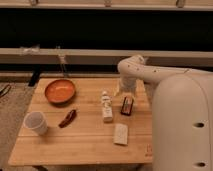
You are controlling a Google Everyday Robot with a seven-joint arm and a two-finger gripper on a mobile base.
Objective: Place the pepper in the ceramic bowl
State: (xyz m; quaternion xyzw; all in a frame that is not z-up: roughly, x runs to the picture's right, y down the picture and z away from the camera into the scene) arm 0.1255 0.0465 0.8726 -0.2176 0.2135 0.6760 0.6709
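Observation:
The pepper (pixel 67 118), slim, dark red and slightly curved, lies on the wooden table (pixel 85 145) left of centre. The ceramic bowl (pixel 60 91), round, shallow and orange-red, sits behind it at the table's back left. My white arm reaches in from the right and bends down over the back right of the table. The gripper (pixel 122 92) hangs at its end, well right of the bowl and up-right of the pepper. It is open and nothing shows in it.
A white cup (pixel 36 122) stands left of the pepper. A white bottle-like object (pixel 106 107) stands mid-table, a dark block with a red mark (pixel 127 105) lies below the gripper, and a white packet (pixel 120 134) lies nearer the front. My robot body (pixel 182 120) fills the right side.

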